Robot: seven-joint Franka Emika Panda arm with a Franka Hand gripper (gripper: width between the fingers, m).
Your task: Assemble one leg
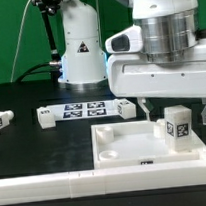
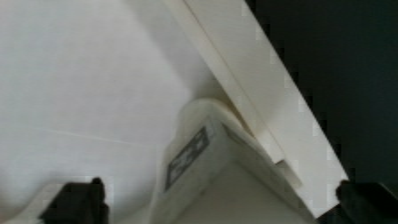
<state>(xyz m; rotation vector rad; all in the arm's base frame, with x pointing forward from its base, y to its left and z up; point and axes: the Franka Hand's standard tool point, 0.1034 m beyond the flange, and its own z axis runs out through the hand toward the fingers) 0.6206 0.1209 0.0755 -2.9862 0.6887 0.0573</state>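
A leg (image 1: 176, 123), a small white post with a black-and-white tag, stands upright on the near right corner of the large white square tray (image 1: 135, 154). My gripper (image 1: 177, 114) hangs over it, open, with one finger on each side and not touching it. In the wrist view the leg (image 2: 222, 165) sits between the two dark fingertips (image 2: 75, 200), with a gap on both sides of my gripper (image 2: 219, 205). The tray's floor (image 2: 89, 90), its raised rim and the dark table fill the rest of that view.
The marker board (image 1: 84, 109) lies behind the tray. Small white tagged posts lie at its left end (image 1: 44, 116) and right end (image 1: 125, 108), and another (image 1: 2, 120) at the exterior view's far left. A white robot base (image 1: 79, 53) stands at the back.
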